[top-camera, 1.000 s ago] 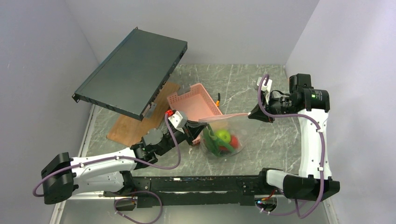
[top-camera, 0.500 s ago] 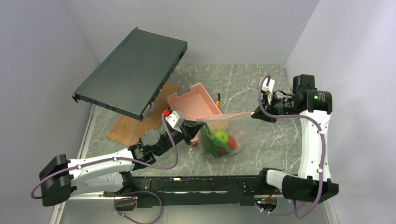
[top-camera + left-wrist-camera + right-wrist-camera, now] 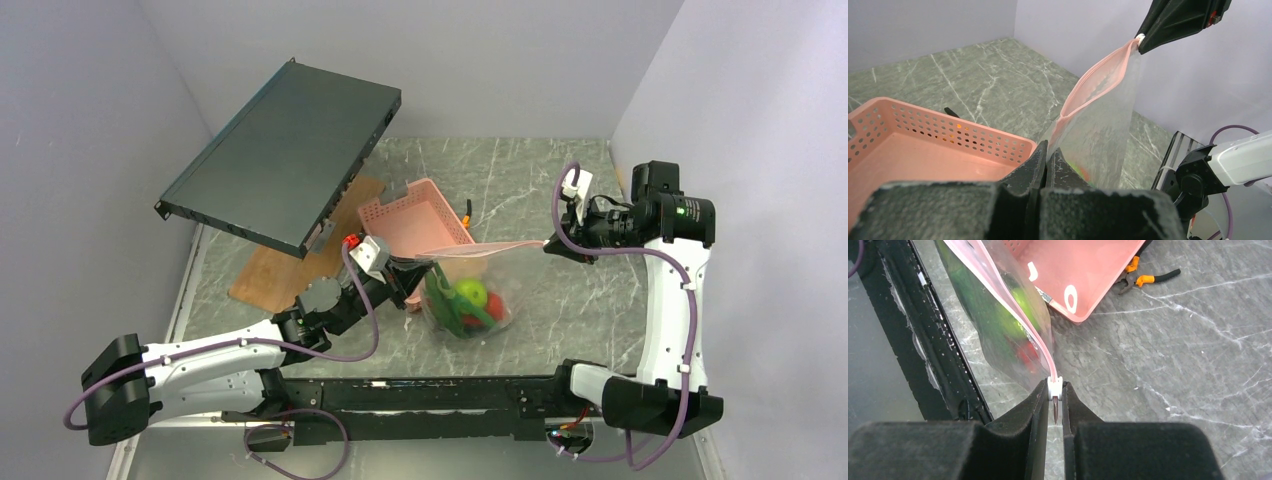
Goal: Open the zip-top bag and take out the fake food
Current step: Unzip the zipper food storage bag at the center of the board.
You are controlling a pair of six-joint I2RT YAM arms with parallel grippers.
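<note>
Mid-frame in top view, clear floppy plastic zip-top bag is hanging taut btw grippers: left gripper is pinching its pink strip's left end, right gripper is pinching white slider at right end. Inside, green & red plastic fake food is sagging, just beside perforated pink plastic basket.

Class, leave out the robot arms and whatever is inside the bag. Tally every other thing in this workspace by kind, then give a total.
Containers: 2, the zip-top bag and the pink basket
Hand tools: 1, the orange-handled pliers
Boards: 1, the wooden board
Cases: 1, the dark flat metal case
Total: 5
</note>
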